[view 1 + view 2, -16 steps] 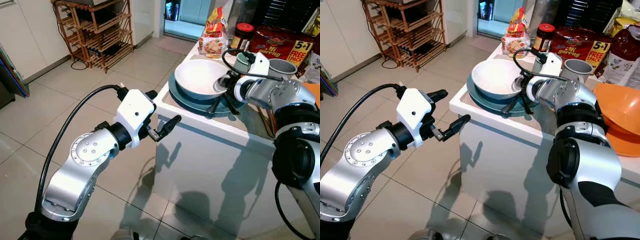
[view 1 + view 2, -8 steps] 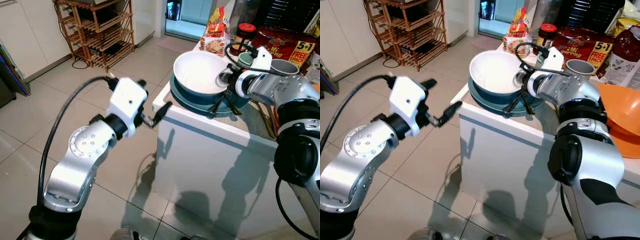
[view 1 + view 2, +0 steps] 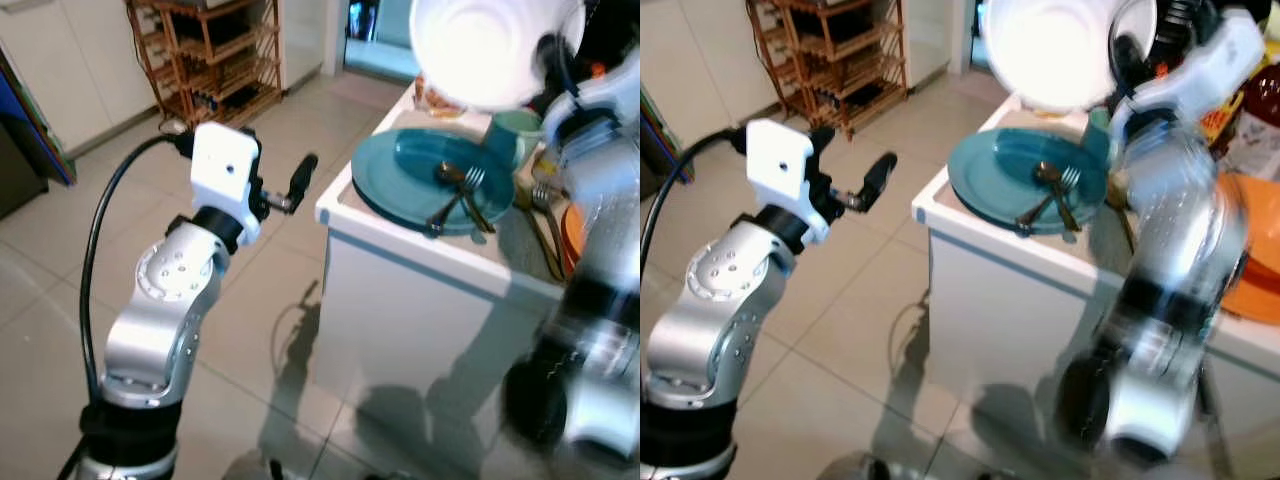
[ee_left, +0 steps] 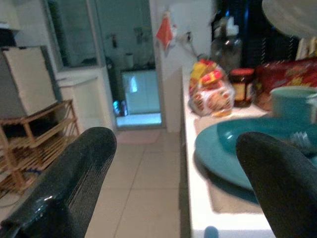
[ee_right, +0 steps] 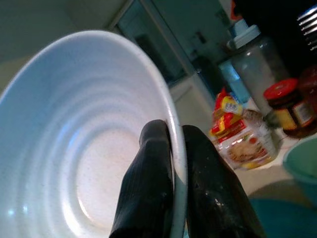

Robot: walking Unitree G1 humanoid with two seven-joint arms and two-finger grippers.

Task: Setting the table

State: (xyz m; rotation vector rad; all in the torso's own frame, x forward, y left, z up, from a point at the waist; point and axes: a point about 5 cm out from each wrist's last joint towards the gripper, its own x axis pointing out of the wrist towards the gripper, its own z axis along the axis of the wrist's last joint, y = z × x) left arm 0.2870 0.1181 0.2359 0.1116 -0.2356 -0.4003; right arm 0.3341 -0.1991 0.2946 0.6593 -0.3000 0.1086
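A white bowl (image 3: pixel 480 50) hangs tilted in the air above the counter, and my right gripper (image 5: pixel 176 163) is shut on its rim. Below it a teal plate (image 3: pixel 400 190) lies near the white counter's left corner, with a spoon and a fork (image 3: pixel 455 195) crossed on it. My left gripper (image 4: pixel 176 148) is open with nothing in it. It hovers over the floor just left of the counter corner, fingers (image 3: pixel 303 170) pointing forward past the plate's left side. The right arm is blurred in the eye views.
A green mug (image 3: pixel 515 130), a red-lid jar (image 4: pixel 241 87) and snack bags (image 4: pixel 210 91) stand behind the plate. Orange bowls (image 3: pixel 1250 250) sit at the counter's right. A wooden rack (image 3: pixel 210 50) stands far left on the tiled floor. The counter edge (image 3: pixel 420 250) faces me.
My right gripper has lifted the white bowl up off the teal plate, uncovering the spoon and fork. My left arm has risen and turned upright. The view has shifted.
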